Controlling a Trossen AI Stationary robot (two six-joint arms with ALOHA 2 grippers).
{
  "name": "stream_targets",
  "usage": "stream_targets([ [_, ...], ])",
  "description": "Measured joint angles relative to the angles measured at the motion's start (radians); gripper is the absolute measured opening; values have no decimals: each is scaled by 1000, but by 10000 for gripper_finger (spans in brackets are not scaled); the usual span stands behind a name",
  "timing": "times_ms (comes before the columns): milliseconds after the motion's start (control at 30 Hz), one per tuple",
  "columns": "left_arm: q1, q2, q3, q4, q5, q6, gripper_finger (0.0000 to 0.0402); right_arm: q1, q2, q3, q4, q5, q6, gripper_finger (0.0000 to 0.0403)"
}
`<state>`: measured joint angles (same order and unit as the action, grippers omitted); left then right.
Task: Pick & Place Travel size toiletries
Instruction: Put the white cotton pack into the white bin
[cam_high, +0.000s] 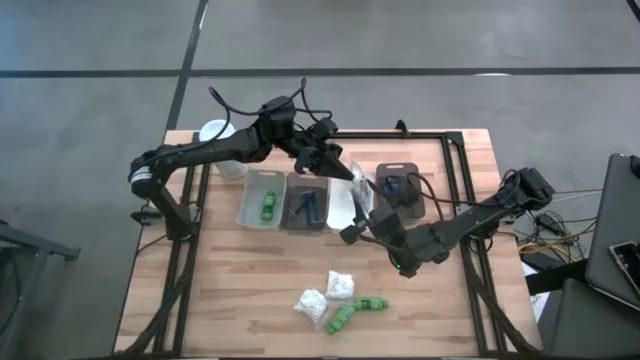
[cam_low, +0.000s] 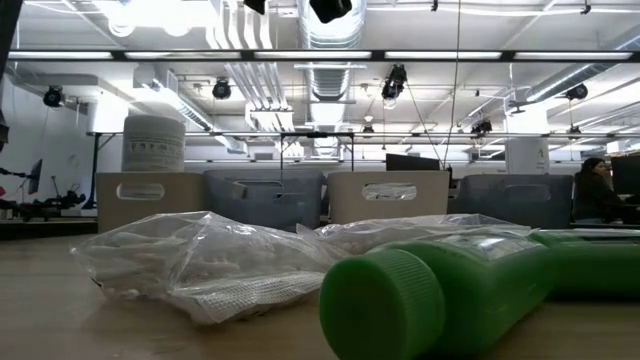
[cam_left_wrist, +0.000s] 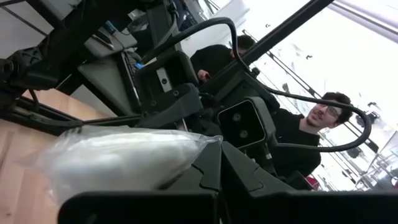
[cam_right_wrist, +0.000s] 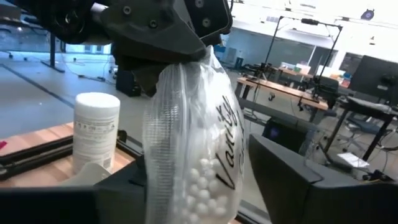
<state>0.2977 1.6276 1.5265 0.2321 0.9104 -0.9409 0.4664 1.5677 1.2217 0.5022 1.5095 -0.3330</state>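
Two arms meet above the trays (cam_high: 330, 205); left gripper (cam_high: 335, 163) pinches a white puff bag (cam_high: 356, 183).

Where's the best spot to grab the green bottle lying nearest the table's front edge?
Probably across the body of the green bottle, coming straight down. It lies flat on its side, angled, beside a second green bottle. Closing across its narrow width, away from the cap end, should keep clear of the white puff.

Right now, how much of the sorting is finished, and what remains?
Done: a green bottle and dark items lie in trays. In hand: the left pincer holds a white puff bag above the trays, with the right pincer gripping it too. Left: two puffs and two bottles on the table.
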Motion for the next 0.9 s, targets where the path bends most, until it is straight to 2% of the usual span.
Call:
stream_targets([
  [300, -1, 0, -1, -3, -27, 5, 4, 0, 0, 0, -1, 0, 95, 80],
  [400, -3, -1, -1, -3, -57, 4, 20, 0, 0, 0, -1, 1, 99, 43],
  [533, -5, -5, -1, -4, -70, -53, 71, 0, 0, 0, -1, 15, 99, 19],
  [667, -7, -7, -2, -52, -71, -54, 139, 0, 1, -1, -19, 45, 98, 32],
  [767, -5, -16, -10, -70, -46, 14, 191, 7, 1, -2, -61, 61, 117, 47],
  [900, 23, -55, -11, -176, -26, 141, 243, 16, 1, -20, -79, 60, 203, 45],
])
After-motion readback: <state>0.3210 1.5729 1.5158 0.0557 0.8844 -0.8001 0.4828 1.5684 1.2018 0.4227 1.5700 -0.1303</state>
